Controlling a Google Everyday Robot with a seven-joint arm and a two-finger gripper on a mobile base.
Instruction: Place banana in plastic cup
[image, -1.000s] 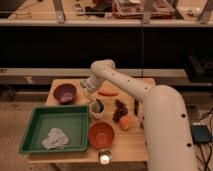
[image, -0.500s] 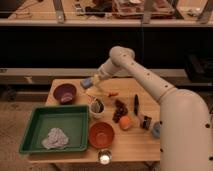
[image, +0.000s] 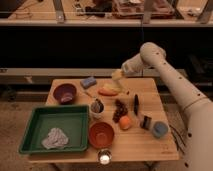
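Observation:
The banana (image: 113, 88) is a pale-yellow, curved fruit hanging above the wooden table (image: 150, 145), in front of the orange carrot (image: 106, 92) in the view. My gripper (image: 118, 76) is shut on the banana, holding it well above the table. The arm reaches in from the right. The plastic cup (image: 159, 129) is small and light blue. It stands near the table's right front, far from the gripper.
A green tray (image: 30, 131) with a crumpled cloth (image: 54, 138) fills the left front. Also on the table are a purple bowl (image: 65, 92), blue sponge (image: 88, 82), whitish utensil cup (image: 97, 106), grapes (image: 119, 110), orange fruit (image: 125, 122), red bowl (image: 101, 134) and clear glass (image: 104, 158).
The arm has swung out to the right, and the gripper has shifted right from over the back left of the table to above the carrot. The banana has moved with the gripper; the other objects have not moved.

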